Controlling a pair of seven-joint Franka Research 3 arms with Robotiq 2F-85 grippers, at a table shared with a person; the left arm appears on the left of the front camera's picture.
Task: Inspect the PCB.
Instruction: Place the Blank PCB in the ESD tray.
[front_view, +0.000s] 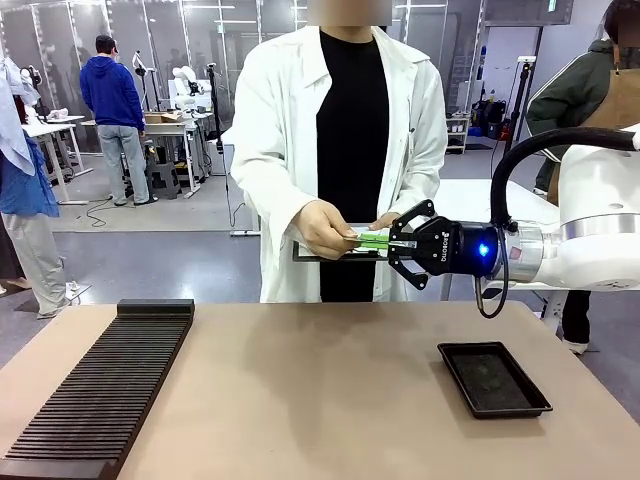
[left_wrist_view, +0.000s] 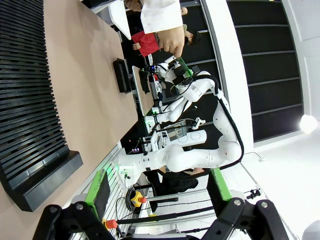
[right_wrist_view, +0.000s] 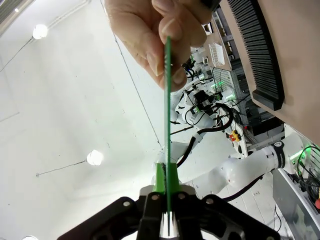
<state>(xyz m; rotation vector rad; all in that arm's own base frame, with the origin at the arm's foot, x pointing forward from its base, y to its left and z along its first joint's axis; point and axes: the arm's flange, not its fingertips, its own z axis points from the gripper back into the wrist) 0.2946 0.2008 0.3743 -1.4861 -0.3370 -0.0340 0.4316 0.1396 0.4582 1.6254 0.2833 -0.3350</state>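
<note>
Right gripper (front_view: 392, 241) in the front view reaches toward 9 o'clock, its jaws clamped on the 3 o'clock edge of the PCB (front_view: 373, 240), which lies flat and raised well above the table (front_view: 320, 400). A person's hand (front_view: 322, 230) grips the board's 9 o'clock edge; a second hand (front_view: 386, 219) rests at its far edge. On the table, the black tray (front_view: 492, 378) sits at 4 o'clock and the slotted black rack (front_view: 100, 395) at 8 o'clock, with bare tabletop between them beneath the board. In the left wrist view, the left gripper (left_wrist_view: 157, 180) stands wide apart with nothing between its green pads (left_wrist_view: 100, 190). Beyond it, toward 12 o'clock, are the right gripper (left_wrist_view: 175, 70) and a green sliver of the PCB (left_wrist_view: 183, 63); the rack (left_wrist_view: 30, 100) runs along the 9 o'clock side. In the right wrist view, the right gripper (right_wrist_view: 165, 175) pinches the near edge of the PCB (right_wrist_view: 167, 115), seen edge-on as a thin green line running to 12 o'clock. The hand (right_wrist_view: 150, 30) pinches its far edge between fingers and thumb. Both faces of the board stand clear of any other object, and the rack (right_wrist_view: 255, 45) lies at 2 o'clock.
</note>
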